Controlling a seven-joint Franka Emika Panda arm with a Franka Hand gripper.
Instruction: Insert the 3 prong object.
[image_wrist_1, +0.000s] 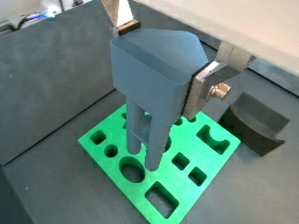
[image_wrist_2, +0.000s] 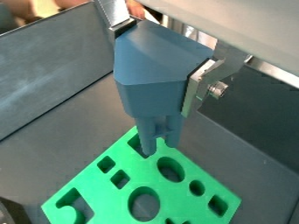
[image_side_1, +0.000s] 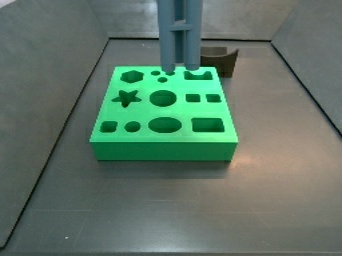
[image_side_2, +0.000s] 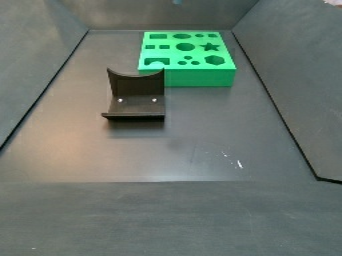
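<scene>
In both wrist views the 3 prong object (image_wrist_1: 152, 74) fills the near field: a blue-grey piece with a broad angled head that narrows to slim lower prongs. It is held upright in the pincer (image_wrist_1: 163, 61). One flat silver finger (image_wrist_1: 208, 85) presses against the side of the head; the opposite finger is mostly hidden behind the piece, with only its upper part visible. The pincer is clamped on the 3 prong object.

Below the piece lies the green holed block (image_wrist_1: 163, 179), flat on the dark table (image_wrist_1: 47, 188). In a wrist view the lower end of the piece (image_wrist_2: 156, 140) stands at the block's top face, next to a large round hole (image_wrist_2: 170, 168); the prongs themselves can be made out.

In a side view the piece (image_side_1: 179, 35) stands vertical over the rear edge of the green holed block (image_side_1: 167, 110), its lower end at the row of small openings there. The block's face carries star, hexagon, round, oval and square cut-outs.

Behind the block, near its rear corner, sits the dark brown curved block (image_side_1: 222, 60). In the remaining side view this curved block (image_side_2: 134, 97) stands close to the green holed block (image_side_2: 187, 55), and the pincer is out of frame.
</scene>
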